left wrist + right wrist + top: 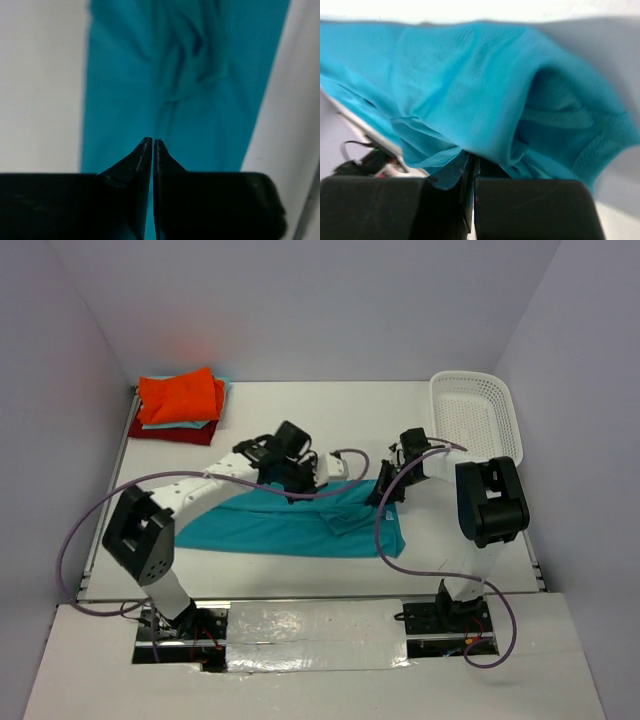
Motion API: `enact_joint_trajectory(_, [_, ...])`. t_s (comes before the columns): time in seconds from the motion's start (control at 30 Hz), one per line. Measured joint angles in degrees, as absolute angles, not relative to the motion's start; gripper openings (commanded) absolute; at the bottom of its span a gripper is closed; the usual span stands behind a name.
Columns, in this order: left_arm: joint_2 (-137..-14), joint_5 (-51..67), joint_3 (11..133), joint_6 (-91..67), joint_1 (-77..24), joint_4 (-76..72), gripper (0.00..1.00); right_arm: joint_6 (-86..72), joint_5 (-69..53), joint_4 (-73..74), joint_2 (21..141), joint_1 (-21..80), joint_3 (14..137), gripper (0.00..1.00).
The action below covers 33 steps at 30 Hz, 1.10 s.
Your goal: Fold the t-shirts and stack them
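Three shirts already lie folded in a pile at the far left corner of the table (300, 420): the orange shirt (180, 395) on top, the aqua shirt (160, 425) showing as a thin edge under it, and the dark red shirt (175, 434) at the bottom. The teal shirt (270, 530) is the one being worked on. It lies in the middle of the table between the two arms, folded into a long band, with its right end bunched and raised. The right gripper (471, 165) is clamped on that end, and the cloth hangs in loose folds over its fingers. The left gripper (152, 142) hovers over the middle of the band, its fingers pressed nearly together with only a slit between them and no cloth visibly caught. The basket (465, 375) stands at the far right with nothing visible in it. By my reckoning, what remains is to finish folding this last shirt and set it on the pile.
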State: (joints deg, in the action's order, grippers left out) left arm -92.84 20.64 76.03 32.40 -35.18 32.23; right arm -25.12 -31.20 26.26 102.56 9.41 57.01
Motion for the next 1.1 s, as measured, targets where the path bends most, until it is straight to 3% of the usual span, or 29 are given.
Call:
enact_joint_trajectory(0.1, [-97.65,20.58,74.54,30.61,-40.18,32.12,0.30,-26.26,-33.28,25.47,104.88,8.23,58.52,0.00])
enact_joint_trajectory(0.13, [-98.78,20.34,74.43,29.85,-41.15,32.10,0.40,-26.79,-33.65,25.43,105.43,7.99,59.18,0.00])
enact_joint_trajectory(0.33, [-101.69,19.79,74.39,27.64,-43.31,28.97,0.54,-29.19,-35.07,23.73,107.46,7.62,63.26,0.00])
enact_joint_trajectory(0.73, [-106.91,15.77,74.35,23.49,-45.91,18.92,0.55,-30.17,-35.38,23.18,108.20,7.62,63.75,0.00])
enact_joint_trajectory(0.83, [-108.90,13.72,74.35,23.66,-45.91,18.81,0.49,-30.15,-35.33,23.16,108.20,7.60,63.75,0.00])
enact_joint_trajectory(1.0, [-109.49,11.40,74.35,23.79,-45.58,18.83,0.27,-29.98,-34.98,23.18,108.18,7.62,63.66,0.00])
enact_joint_trajectory(1.1, [-109.47,11.42,74.52,24.01,-45.17,20.01,0.31,-29.50,-34.04,23.55,107.85,7.62,63.51,0.00])
